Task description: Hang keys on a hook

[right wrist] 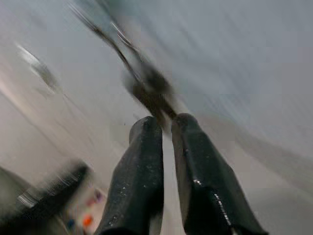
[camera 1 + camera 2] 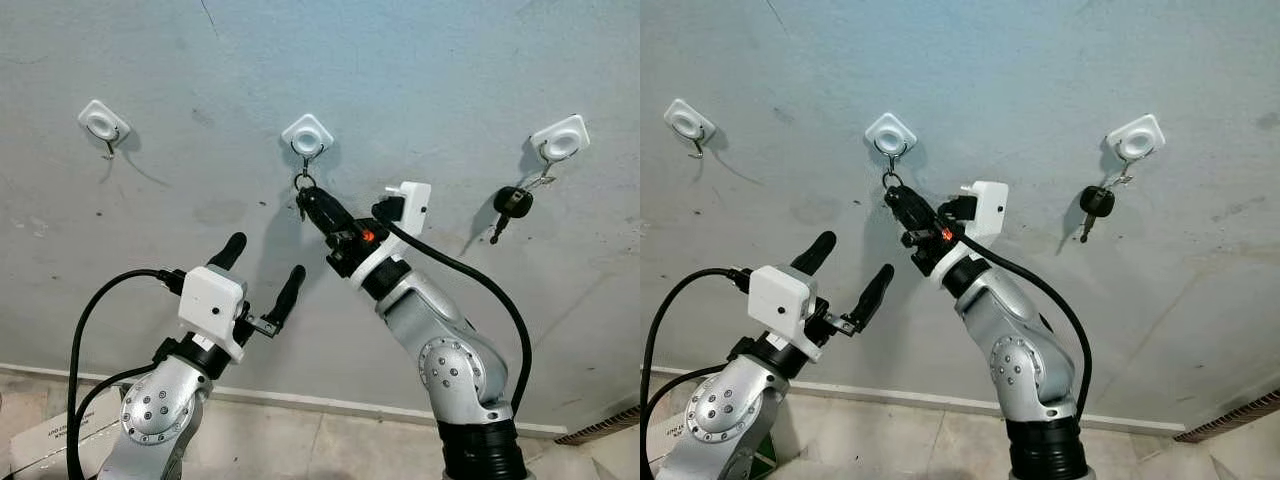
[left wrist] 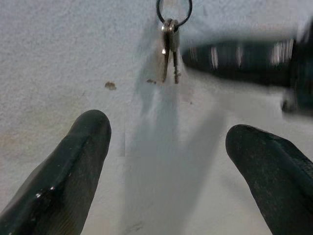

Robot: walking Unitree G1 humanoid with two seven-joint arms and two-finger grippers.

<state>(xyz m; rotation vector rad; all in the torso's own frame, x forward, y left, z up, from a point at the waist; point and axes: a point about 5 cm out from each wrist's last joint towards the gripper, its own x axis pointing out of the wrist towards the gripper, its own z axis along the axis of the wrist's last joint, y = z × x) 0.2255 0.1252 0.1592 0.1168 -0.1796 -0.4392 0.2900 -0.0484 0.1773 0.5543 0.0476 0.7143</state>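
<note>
Left eye view is showing you the wall (image 2: 400,80) first, with three white hooks across it. Your right gripper (image 2: 312,205) is reaching up to the middle hook (image 2: 307,135), and the keys (image 2: 301,198) are dangling just past its fingertips, their ring (image 2: 304,181) seemingly already looped on the hook's wire. Off to that gripper's right, well apart, a black car key (image 2: 512,205) is hanging from the far hook (image 2: 560,138).

Your right fingers (image 1: 142,161) are sitting nearly together, with a narrow gap, beside the key blades; they are not actually pinching them. Your left gripper (image 2: 262,275) is waiting lower down, spread wide and carrying nothing, the keys hanging ahead of its tips.

You are probably dealing with light, stiff, smooth metal that swings freely on its ring. Pinch the flat blades, not the thin ring.
</note>
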